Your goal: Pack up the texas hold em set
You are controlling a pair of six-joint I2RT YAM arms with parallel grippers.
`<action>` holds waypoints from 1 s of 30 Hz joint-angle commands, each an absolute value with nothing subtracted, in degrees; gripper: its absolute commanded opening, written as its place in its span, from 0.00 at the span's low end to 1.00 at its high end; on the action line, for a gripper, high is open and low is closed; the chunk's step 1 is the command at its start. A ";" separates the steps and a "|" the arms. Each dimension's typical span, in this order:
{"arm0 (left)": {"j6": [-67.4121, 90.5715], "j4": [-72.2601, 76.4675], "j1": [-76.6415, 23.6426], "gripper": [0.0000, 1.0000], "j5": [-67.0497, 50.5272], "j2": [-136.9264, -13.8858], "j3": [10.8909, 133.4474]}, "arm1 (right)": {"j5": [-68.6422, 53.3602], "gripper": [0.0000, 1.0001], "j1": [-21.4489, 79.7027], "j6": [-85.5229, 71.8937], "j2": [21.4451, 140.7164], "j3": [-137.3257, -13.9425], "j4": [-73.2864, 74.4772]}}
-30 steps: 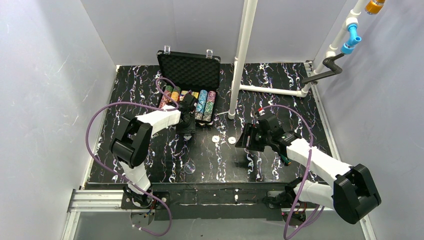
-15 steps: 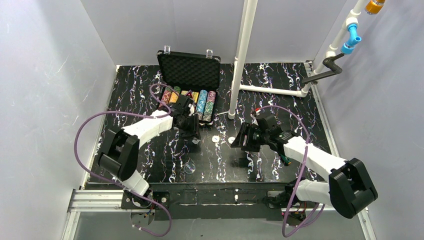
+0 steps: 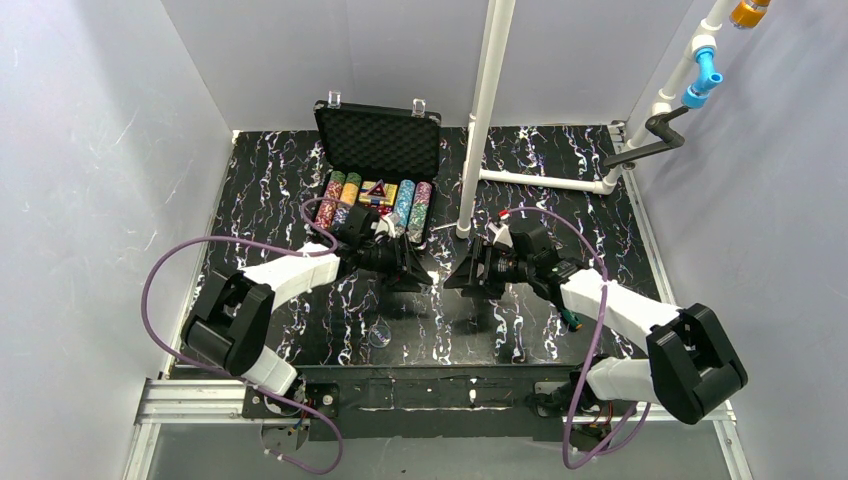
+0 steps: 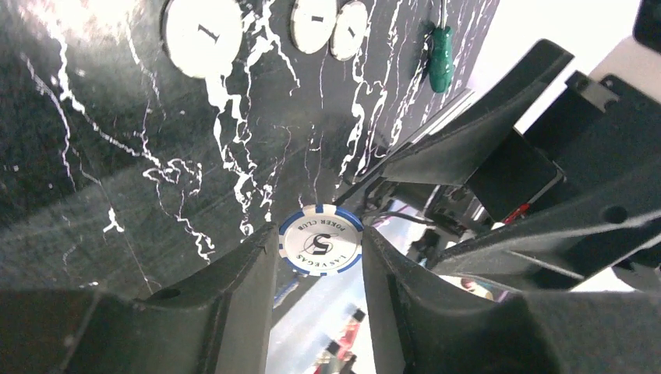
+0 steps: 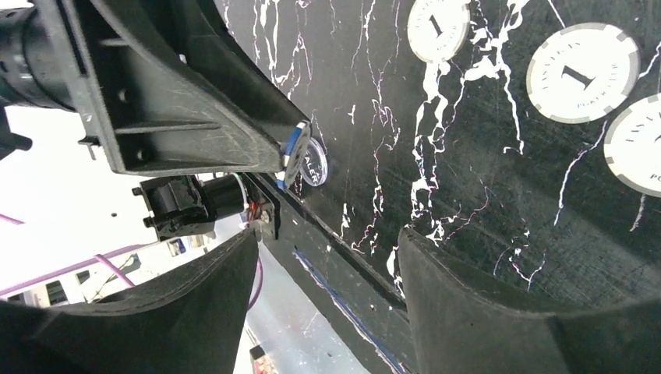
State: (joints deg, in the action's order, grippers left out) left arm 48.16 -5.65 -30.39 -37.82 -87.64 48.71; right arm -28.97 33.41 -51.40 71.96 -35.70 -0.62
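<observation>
Black marbled counter (image 4: 93,179) below; my left fingers (image 4: 226,296) pinch a blue-edged chip (image 4: 320,251) at centre frame, my right fingers (image 5: 468,312) spread, seemingly just short of it.

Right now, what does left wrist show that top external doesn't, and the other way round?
Left wrist only: a blue-edged chip marked 5, pinched in the left hand, plus three white discs marked 1. Top external only: the open case with its chip rows and red triangle. Both: the right hand facing the left one up close, over the black marbled table.
</observation>
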 commanded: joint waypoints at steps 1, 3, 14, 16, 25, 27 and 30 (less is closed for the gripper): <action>62.13 -0.55 -30.50 0.11 -37.72 -83.87 44.38 | -28.00 0.72 35.83 -49.80 69.58 -37.63 -3.81; 67.66 3.19 -30.50 0.11 -37.29 -83.96 42.26 | -22.87 0.69 39.17 -48.81 69.31 -37.71 -4.32; 76.99 11.70 -30.59 0.11 -37.62 -83.29 38.64 | -4.80 0.58 47.61 -47.93 75.19 -44.08 2.59; 77.07 11.45 -30.59 0.11 -37.57 -83.24 38.79 | -5.94 0.56 47.69 -48.16 76.98 -44.73 1.30; 77.03 10.34 -31.20 0.11 -37.80 -83.17 39.54 | -4.76 0.39 48.54 -47.43 79.84 -45.87 -0.44; 76.79 9.26 -31.20 0.12 -37.94 -82.80 39.49 | -5.89 0.20 48.58 -46.39 79.26 -44.87 -3.28; 75.10 8.02 -30.87 0.26 -38.36 -81.77 39.84 | -7.91 0.01 48.01 -44.27 77.77 -43.07 -5.20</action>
